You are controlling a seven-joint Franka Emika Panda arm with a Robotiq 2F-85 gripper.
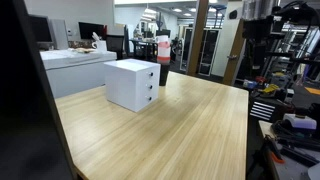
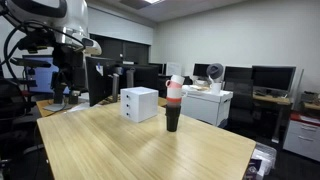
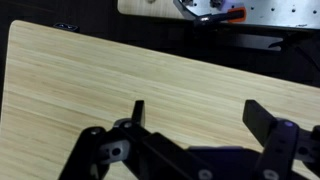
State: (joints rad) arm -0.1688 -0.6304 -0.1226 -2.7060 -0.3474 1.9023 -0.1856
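Hand [image 3: 195,112] released, holding nothing, high over light wooden surface [image 3: 80,80]; white three-drawer box [image 1: 132,84] well apart from hand. Judged pre-approach: reaching box calls for travel and descent

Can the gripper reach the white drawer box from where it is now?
Probably yes: the gripper hangs above the table, jaws open, with bare wood between it and the white drawer box; only a stack of cups stands beside that.
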